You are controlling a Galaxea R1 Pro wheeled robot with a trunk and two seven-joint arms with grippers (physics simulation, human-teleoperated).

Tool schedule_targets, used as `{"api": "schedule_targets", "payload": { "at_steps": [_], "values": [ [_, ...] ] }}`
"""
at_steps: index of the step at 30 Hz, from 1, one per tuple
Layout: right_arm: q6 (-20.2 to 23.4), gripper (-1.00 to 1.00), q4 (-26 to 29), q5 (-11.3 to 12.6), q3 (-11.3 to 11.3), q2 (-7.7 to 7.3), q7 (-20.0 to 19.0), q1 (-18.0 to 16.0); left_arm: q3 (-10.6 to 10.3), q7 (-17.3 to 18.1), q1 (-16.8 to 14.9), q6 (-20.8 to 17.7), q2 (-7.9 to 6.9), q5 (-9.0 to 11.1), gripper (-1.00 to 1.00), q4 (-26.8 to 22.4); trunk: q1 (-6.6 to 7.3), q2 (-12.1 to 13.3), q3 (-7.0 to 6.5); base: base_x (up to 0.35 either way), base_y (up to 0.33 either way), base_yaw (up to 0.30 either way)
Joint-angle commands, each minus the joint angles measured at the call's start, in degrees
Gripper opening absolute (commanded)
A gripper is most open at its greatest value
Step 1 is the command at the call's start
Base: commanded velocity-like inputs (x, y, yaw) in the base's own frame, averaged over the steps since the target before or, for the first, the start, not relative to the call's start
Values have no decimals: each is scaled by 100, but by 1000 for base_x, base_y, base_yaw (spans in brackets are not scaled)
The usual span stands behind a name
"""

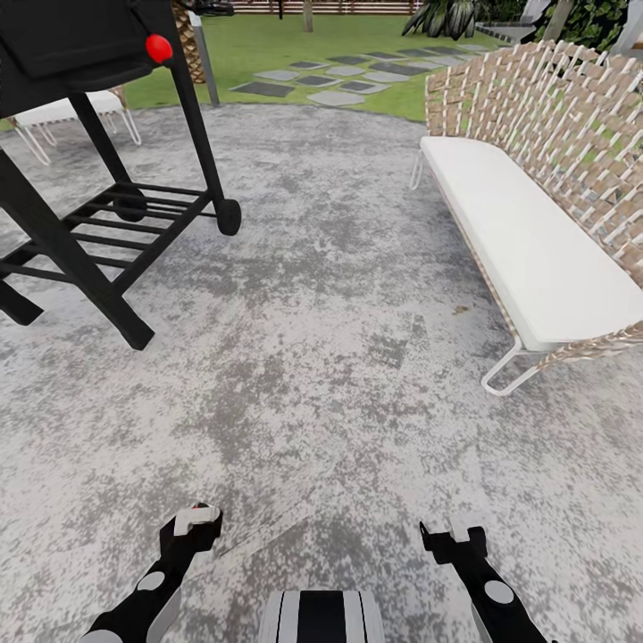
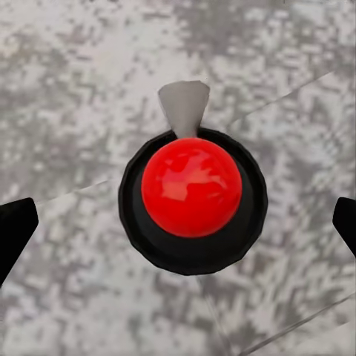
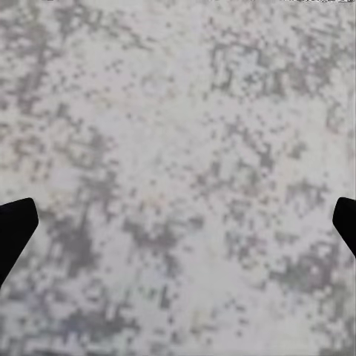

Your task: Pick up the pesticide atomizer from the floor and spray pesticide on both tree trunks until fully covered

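Red-domed and black-collared with a pale grey nozzle, the pesticide atomizer stands on the mottled grey paving, centred under the wide-spread left pincer; the right pincer gapes wide too.

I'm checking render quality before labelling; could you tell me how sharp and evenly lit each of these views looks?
Head view: even, flat light with hardly any cast shadow under the grill or sofa, whose straight edges bow towards the frame's sides. Left wrist view: blocky, pixelated paving, with a soft highlight on the red ball. Right wrist view: the same coarse grey mottling, no glare.
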State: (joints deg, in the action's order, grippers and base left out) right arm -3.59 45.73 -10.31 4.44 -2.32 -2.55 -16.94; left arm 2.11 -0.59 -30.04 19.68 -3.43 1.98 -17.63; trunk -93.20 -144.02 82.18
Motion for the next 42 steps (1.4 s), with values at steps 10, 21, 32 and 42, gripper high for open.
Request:
{"api": "schedule_targets", "payload": {
  "at_steps": [10, 21, 32, 42],
  "values": [
    [-19, 100, -2, -59, 22, 4, -27, -2, 0, -3, -2, 18, 0, 39, 100, 6, 1, -1, -14, 0, 0, 0],
    [-19, 100, -2, -56, 22, 4, -27, -2, 0, -3, -2, 24, 0, 40, 100, 5, 1, -1, -35, 0, 0, 0],
    [-19, 100, -2, -57, 22, 4, -27, -2, 5, -6, 6, 27, 0, 40, 100, 5, 1, -1, -44, 0, 0, 0],
    [-19, 100, -2, -58, 22, 4, -27, -2, 9, -11, 8, 27, 0, 40, 100, 7, 1, -1, -44, 0, 0, 0]
  ]
}}
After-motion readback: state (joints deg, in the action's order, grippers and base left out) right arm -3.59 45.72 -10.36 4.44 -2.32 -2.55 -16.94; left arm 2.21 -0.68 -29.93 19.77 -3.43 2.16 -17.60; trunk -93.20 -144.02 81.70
